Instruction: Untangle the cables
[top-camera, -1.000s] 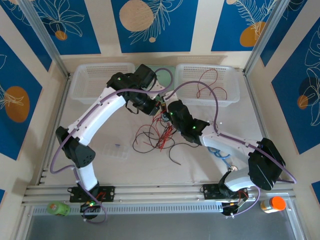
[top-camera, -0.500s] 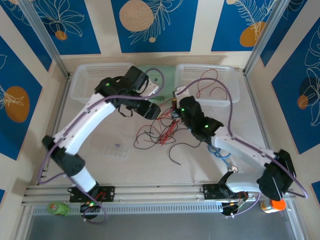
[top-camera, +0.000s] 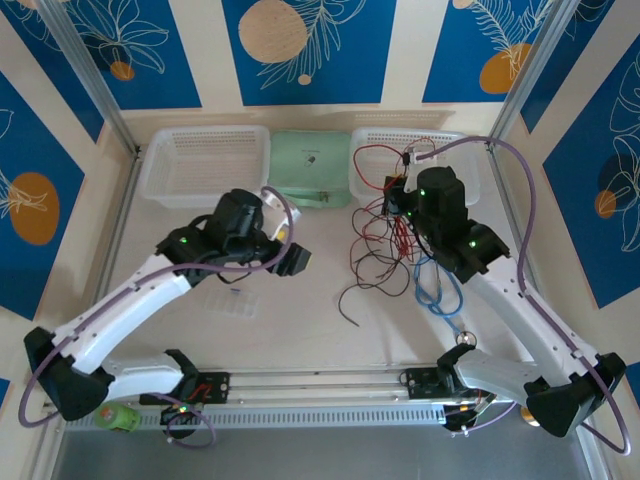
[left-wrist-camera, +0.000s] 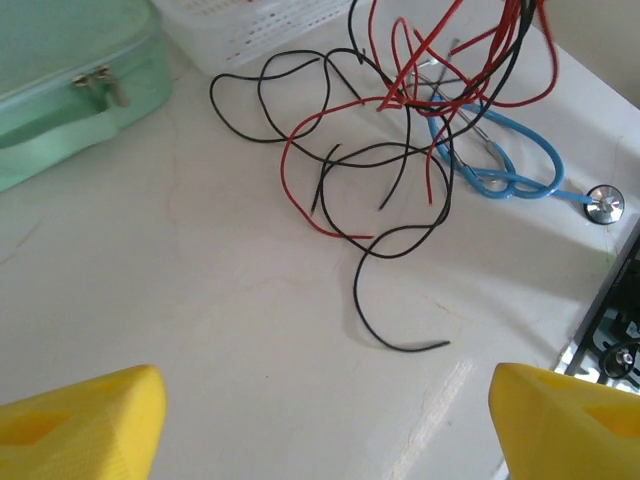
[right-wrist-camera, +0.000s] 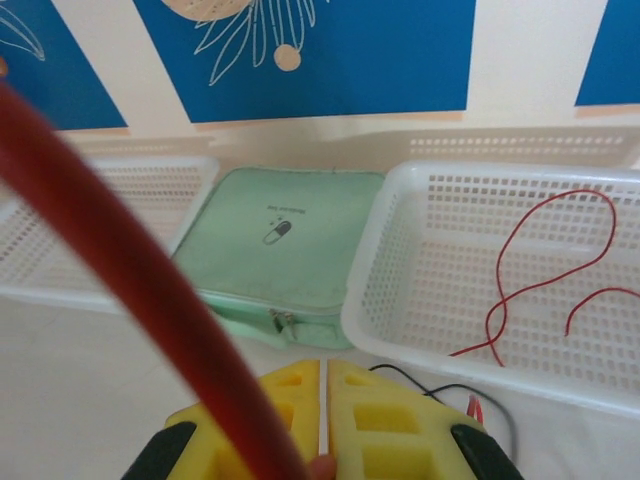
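Hovers high with left gripper (left-wrist-camera: 325, 420) spread wide, nothing held, probably to give the heap room. Faces cables (left-wrist-camera: 405, 100) ahead, well apart, on table (left-wrist-camera: 200, 300): red and black loops, crossed. Pinches one red cable (right-wrist-camera: 130, 290) in right gripper (right-wrist-camera: 322, 405), pads pressed together, raised over the heap, likely to draw that strand clear toward basket (right-wrist-camera: 400, 250) just beyond.

left basket (top-camera: 205, 133): rear | right basket (right-wrist-camera: 372, 262): rear | green pouch (top-camera: 310, 165): between baskets | blue stethoscope (left-wrist-camera: 505, 185): on table
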